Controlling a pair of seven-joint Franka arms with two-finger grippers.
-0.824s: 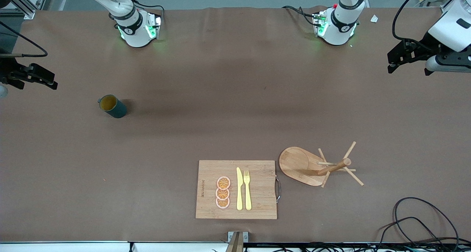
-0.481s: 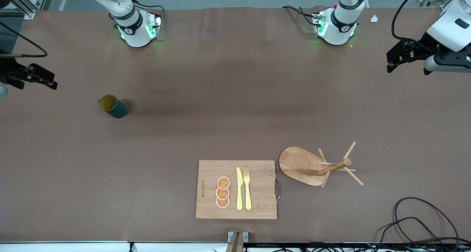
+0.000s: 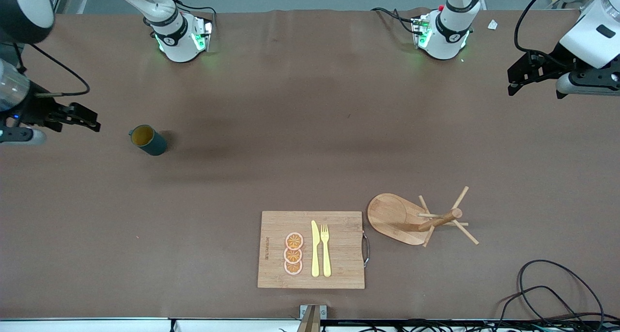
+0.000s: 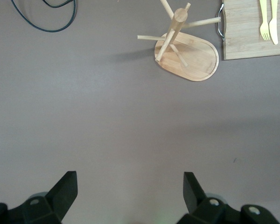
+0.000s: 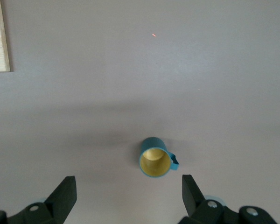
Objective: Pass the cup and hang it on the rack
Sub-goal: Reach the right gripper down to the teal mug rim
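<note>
Front view shows the cup, a smooth teal cylinder with a yellow inside and a small side handle, upright on the matte brown counter toward the right arm's end. The right tool is still high above the counter, short of it, fingers spread apart. The rack, pale wood with an oval base and thin pegs, stands next to the bamboo board. The left tool waits near the counter's edge, fingers apart, over bare surface.
</note>
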